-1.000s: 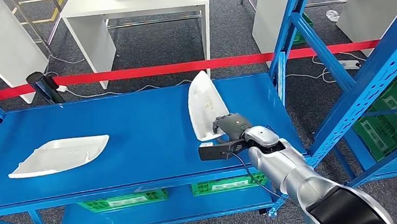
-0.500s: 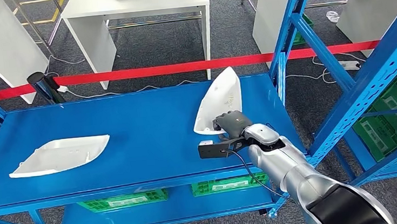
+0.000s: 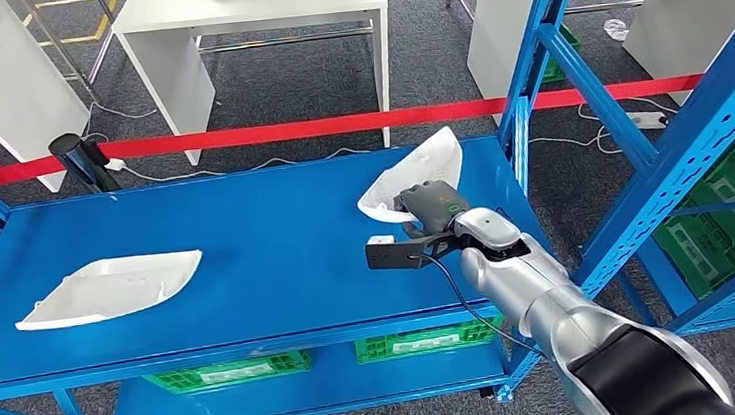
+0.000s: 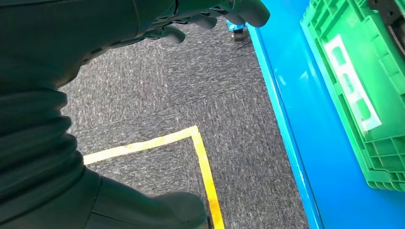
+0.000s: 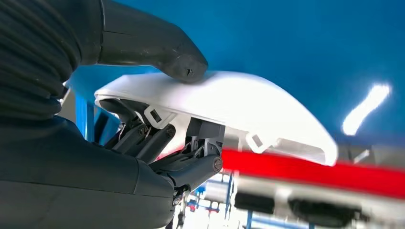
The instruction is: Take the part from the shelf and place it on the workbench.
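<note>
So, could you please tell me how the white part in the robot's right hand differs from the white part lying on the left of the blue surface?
The held white part is gripped by the right hand, fingers on top and thumb beneath; the left white part lies free. The held white part is tilted, one end raised near the right upright; the left white part rests flat. Both are white moulded shells of similar shape.

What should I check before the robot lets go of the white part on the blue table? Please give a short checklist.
1. Right hand holds the white part: ok, fingers on top, thumb underneath.
2. Part rests on the blue table: cannot tell; it is tilted.
3. Free surface under the part: ok.
4. Apart from the second white part: ok.
5. Part away from the table edge: not ok, it is near the blue post.
6. Left hand out of the way: ok, above the floor.
</note>
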Motion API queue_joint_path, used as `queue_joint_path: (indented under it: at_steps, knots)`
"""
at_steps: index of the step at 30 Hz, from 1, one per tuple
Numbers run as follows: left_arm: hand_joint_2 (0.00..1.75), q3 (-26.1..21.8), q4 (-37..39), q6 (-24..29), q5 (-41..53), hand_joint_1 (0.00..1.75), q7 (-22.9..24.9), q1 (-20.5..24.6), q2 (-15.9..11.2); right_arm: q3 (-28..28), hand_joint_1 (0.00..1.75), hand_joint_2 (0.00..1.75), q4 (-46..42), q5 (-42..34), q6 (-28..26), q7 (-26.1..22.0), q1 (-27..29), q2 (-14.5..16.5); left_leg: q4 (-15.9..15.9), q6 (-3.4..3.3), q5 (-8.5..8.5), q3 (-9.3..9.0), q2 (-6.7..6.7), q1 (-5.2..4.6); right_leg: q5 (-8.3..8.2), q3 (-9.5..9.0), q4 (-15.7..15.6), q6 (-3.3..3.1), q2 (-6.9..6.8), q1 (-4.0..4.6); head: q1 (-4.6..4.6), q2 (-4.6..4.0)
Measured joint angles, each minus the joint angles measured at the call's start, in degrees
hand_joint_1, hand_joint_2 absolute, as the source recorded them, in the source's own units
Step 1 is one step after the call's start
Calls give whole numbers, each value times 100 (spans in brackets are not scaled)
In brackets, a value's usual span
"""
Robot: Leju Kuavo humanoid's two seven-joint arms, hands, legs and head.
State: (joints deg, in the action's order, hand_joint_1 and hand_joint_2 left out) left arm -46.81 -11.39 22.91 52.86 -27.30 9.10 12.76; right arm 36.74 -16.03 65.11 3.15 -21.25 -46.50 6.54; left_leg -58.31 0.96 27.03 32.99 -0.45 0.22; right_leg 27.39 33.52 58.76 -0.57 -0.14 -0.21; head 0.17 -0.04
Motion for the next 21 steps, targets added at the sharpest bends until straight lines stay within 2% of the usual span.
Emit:
queue_joint_path:
  at_steps: [13, 21]
  knots:
    - [175, -5, 2, -1, -74, 0, 90, 7, 0, -55, 175, 175, -255, -87, -647, -27, -703, 216, 0, 1, 0, 3, -1, 0, 1, 5, 1, -1, 0, 0, 0, 0]
    - [175, -5, 2, -2, -78, 0, 125, 14, 0, -61, 175, 175, -350, -76, -807, 13, -790, 292, 0, 1, 0, 3, -3, 0, 1, 5, 2, -1, -1, 0, 0, 0]
